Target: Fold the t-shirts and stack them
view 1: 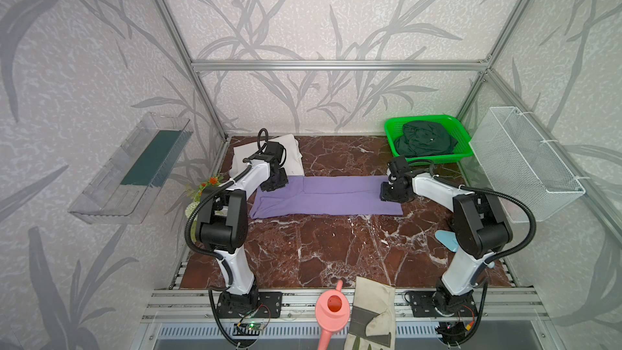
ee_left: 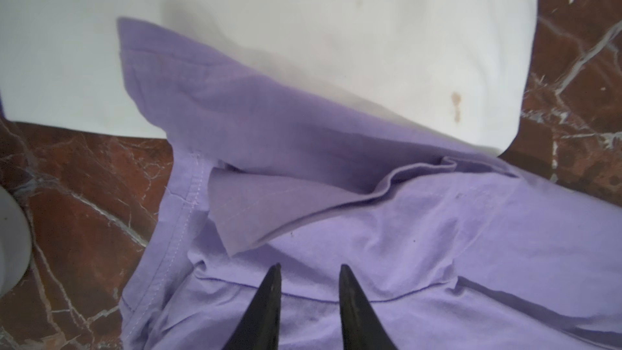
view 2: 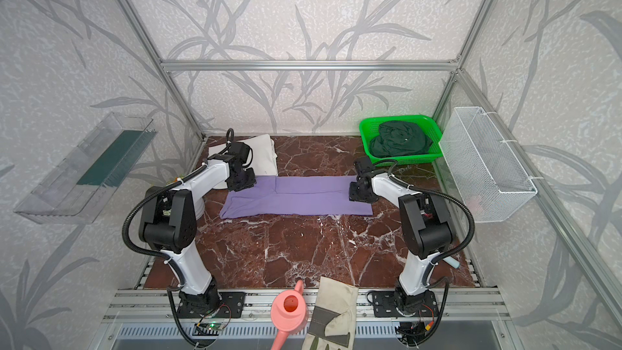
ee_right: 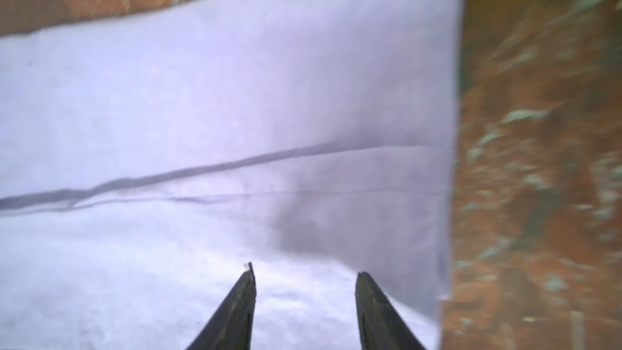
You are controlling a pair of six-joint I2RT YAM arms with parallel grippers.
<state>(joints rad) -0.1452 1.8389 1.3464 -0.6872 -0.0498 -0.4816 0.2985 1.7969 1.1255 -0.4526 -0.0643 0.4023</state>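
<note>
The lavender-purple t-shirt lies on the marble table as a long band folded lengthwise. My left gripper hovers open over its left end, where a sleeve flap is folded over, and nothing sits between the fingers. My right gripper is open over the right end, also holding nothing. A folded white t-shirt lies at the back left, with the purple one's edge overlapping it. The dark green t-shirt is crumpled in a green basket.
A pink watering can and a beige-and-grey glove lie at the front edge. A white wire basket hangs on the right wall and a clear bin on the left. Flowers stand behind the left arm. A light blue object lies by the right arm.
</note>
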